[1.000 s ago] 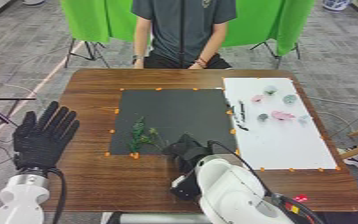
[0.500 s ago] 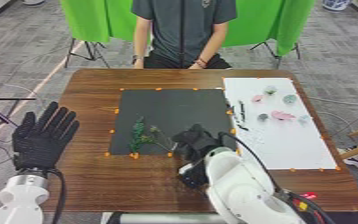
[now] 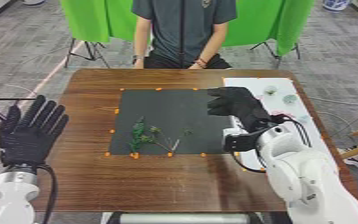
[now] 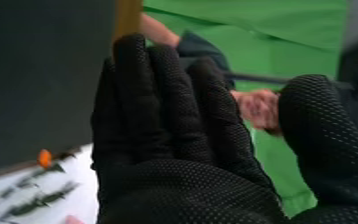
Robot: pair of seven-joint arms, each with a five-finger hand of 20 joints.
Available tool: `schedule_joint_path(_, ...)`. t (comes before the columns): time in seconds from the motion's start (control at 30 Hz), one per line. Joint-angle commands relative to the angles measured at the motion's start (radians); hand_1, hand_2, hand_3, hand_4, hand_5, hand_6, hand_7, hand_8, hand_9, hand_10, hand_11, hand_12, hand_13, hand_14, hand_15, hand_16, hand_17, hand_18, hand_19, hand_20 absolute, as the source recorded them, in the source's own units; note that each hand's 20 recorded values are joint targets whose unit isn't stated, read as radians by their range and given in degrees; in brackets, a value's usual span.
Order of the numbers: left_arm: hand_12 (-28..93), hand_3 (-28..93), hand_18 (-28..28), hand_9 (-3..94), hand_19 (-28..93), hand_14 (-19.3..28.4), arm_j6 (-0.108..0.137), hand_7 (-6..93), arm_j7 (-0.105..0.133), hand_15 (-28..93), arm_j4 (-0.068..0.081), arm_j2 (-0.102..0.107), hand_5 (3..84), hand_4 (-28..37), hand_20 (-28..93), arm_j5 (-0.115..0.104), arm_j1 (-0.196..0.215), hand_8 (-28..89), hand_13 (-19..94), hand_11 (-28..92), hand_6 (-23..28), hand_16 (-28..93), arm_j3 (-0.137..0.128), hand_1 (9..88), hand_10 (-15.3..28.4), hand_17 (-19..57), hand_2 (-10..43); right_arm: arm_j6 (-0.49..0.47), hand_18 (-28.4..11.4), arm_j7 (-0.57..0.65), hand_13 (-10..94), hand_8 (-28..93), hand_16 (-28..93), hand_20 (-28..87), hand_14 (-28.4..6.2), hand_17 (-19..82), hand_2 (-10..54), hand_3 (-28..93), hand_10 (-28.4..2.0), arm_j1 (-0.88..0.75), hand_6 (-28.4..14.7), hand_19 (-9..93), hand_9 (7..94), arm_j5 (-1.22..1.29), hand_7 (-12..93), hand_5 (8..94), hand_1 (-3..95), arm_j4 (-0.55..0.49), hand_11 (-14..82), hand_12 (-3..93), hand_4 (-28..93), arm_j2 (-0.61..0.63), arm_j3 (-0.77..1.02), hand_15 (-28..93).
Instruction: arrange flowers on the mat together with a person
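Note:
My left hand (image 3: pixel 31 131) is open, palm up, beyond the table's left edge. In the head view my right hand (image 3: pixel 238 101) is over the boundary between the dark mat (image 3: pixel 171 107) and the white sheet (image 3: pixel 309 142). Seen from the right wrist, that hand (image 4: pixel 180 170) has straight fingers and holds nothing. Green sprigs (image 3: pixel 138 135) and a thin-stemmed sprig (image 3: pixel 161 142) lie on the mat's near left part, with a small green bit (image 3: pixel 188 132) beside them. Pale green flowers (image 3: pixel 289 99) and a partly covered pink one (image 3: pixel 290 114) lie on the sheet. Dark green sprigs (image 4: pixel 38 202) show in the wrist view.
A person sits across the table (image 3: pixel 95 107), hands near the lap at the far edge. Orange tape bits (image 3: pixel 169 155) mark the mat's border. A green cloth (image 3: pixel 273 25) hangs behind. My right forearm crosses the sheet's near part.
My right hand has moved from the mat's near edge forward and to the right, uncovering a stem and a small green bit on the mat. My left hand has shifted slightly outward.

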Motion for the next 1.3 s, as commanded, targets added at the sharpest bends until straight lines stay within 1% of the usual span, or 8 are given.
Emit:
schedule_joint_path(0.03,5,70,10.4,36.4,23,12.4,-0.007,7.8,0.027,18,-0.012,-0.015,43.0,-28.3,9,0.009,0.042,-9,27,16,7.5,-6,-0.042,24.3,13.6,-1.6,15.6,0.012,-18.6,-0.188,39,-10,12,2,-15.6,14,10.4,79,-18.5,-0.080,-7.5,50,48.7,0.300,12,47.7,18.3,0.031,9.9,15.5,-22,0.020,0.170,28)
schedule_joint_path(0.23,5,71,10.1,35.9,22,12.1,-0.017,7.5,0.035,18,-0.018,-0.014,42.9,-28.3,9,0.005,0.048,-9,27,15,7.4,-7,-0.049,24.0,13.5,-1.4,15.5,0.063,-13.5,-0.378,30,-10,8,4,-9.8,13,10.1,81,-13.9,-0.137,-6.9,34,40.3,0.310,10,43.1,15.4,0.036,4.9,12.3,-23,0.088,0.230,13)
schedule_joint_path(0.37,5,71,9.9,35.7,22,12.0,-0.011,7.3,0.035,17,-0.016,-0.014,42.7,-28.3,9,0.000,0.046,-9,27,15,7.3,-7,-0.056,24.2,13.5,-1.2,15.3,0.075,-11.1,-0.396,28,-10,7,4,-8.2,14,10.3,82,-12.6,-0.186,-7.3,30,38.3,0.315,9,42.0,13.7,0.017,5.0,11.0,-24,0.077,0.264,10)
schedule_joint_path(0.73,5,71,9.7,35.3,22,11.8,-0.014,7.2,0.034,17,-0.011,-0.025,42.5,-28.3,9,-0.031,0.053,-9,27,15,7.4,-6,-0.043,24.2,13.4,-1.2,14.8,-0.040,-10.7,-0.345,28,-10,6,6,-8.9,14,10.5,83,-12.6,-0.258,-7.5,28,37.3,0.283,9,41.9,13.6,-0.004,5.2,10.3,-24,0.054,0.347,10)
schedule_joint_path(0.83,5,71,9.7,35.3,22,11.8,-0.027,7.1,0.035,17,-0.013,-0.017,42.4,-28.3,9,-0.004,0.061,-9,27,15,7.4,-6,-0.066,24.2,13.4,-1.3,14.7,-0.036,-11.2,-0.351,28,-10,6,6,-8.9,14,10.6,82,-12.6,-0.240,-7.3,28,37.3,0.274,9,42.0,13.7,0.006,5.2,10.3,-24,0.043,0.341,10)
schedule_joint_path(0.93,5,72,9.7,35.2,22,11.8,-0.019,7.2,0.043,17,-0.011,-0.018,42.3,-28.3,9,-0.020,0.052,-9,27,15,7.3,-6,-0.056,24.2,13.5,-1.3,14.6,-0.040,-12.0,-0.355,28,-10,6,7,-8.9,13,10.6,82,-12.6,-0.248,-7.0,28,37.3,0.233,9,42.0,13.8,0.000,5.1,10.3,-24,0.041,0.350,9)
schedule_joint_path(1.07,5,72,9.7,35.2,22,11.7,-0.018,7.2,0.048,17,-0.016,-0.002,42.3,-28.3,9,-0.022,0.054,-9,27,15,7.4,-6,-0.052,24.4,13.3,-1.3,14.5,-0.042,-12.2,-0.361,28,-10,6,7,-8.8,13,10.5,82,-12.6,-0.235,-6.7,28,37.3,0.208,9,41.9,13.8,-0.003,5.0,10.4,-24,0.057,0.349,9)
schedule_joint_path(1.3,5,72,9.7,35.3,22,11.8,-0.019,7.5,0.046,17,-0.019,-0.006,42.7,-28.3,9,-0.023,0.051,-9,27,16,7.5,-6,-0.035,24.9,13.4,-1.3,14.2,-0.061,-12.5,-0.349,28,-10,7,7,-8.9,13,9.8,83,-12.5,-0.217,-6.6,28,37.2,0.185,9,41.8,14.3,0.002,4.8,10.6,-24,0.064,0.335,9)
